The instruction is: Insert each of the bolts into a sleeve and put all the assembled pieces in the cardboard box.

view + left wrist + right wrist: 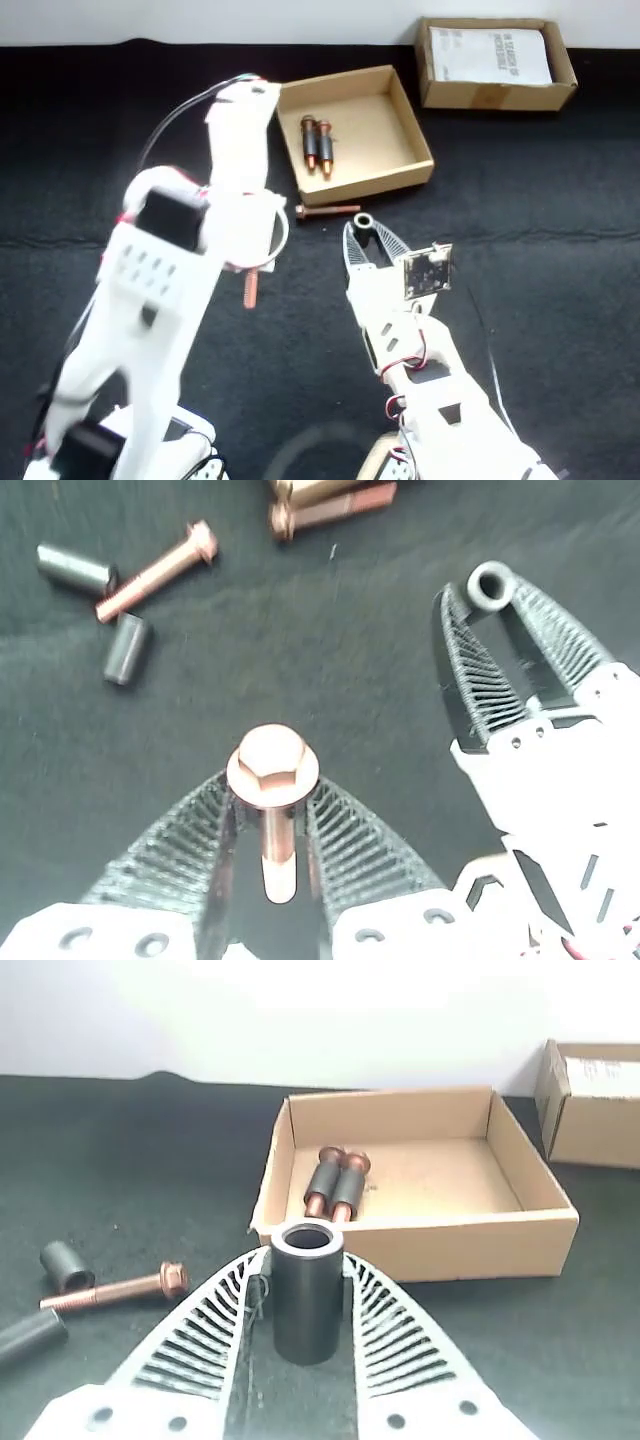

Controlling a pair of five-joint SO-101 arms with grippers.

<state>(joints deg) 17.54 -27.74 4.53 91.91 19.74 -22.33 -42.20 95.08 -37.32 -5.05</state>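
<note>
Left jaws: closed narrow on a copper bolt point(278, 850), gripped along the shank with the hex flange head point(272, 768) sticking out past the tips. My guess is the head is left free so the shank end can be offered to a bore.

Right jaws: clamped on a dark sleeve point(306, 1305), held upright with its open bore point(306, 1237) clear of the tips. That looks like a ready target for the bolt. In the high view the sleeve point(362, 222) is near mid-bench and the held bolt point(250, 290) is well apart from it, nearer the front edge. Not yet aligned.

Cardboard box point(375, 130): toward the bench's far edge, open top. Two assembled pieces point(316, 143) lie side by side inside, dark sleeves over copper shanks.

Loose stock on the bench point(540, 300):
- One bolt point(327, 210) just beside the box's near wall.
- Another bolt point(155, 572) with two sleeves point(75, 568) point(127, 648) close around it.

Judgement: two done, three pairs to go.
</note>
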